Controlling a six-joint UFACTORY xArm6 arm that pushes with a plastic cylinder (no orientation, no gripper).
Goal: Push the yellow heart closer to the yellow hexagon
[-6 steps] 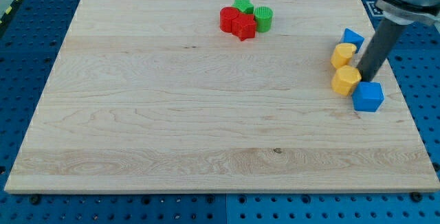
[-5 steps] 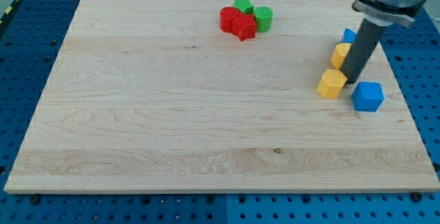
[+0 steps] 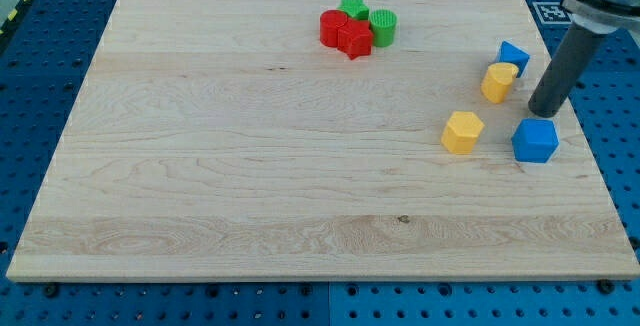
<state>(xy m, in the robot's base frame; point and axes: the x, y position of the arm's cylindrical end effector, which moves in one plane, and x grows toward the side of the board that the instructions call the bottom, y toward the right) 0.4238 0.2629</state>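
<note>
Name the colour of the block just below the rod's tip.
Blue: a blue cube, just below my tip, in the camera view.

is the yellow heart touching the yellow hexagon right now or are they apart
Apart. Bare wood shows between the yellow heart and the yellow hexagon, which sits lower and further left.
</note>
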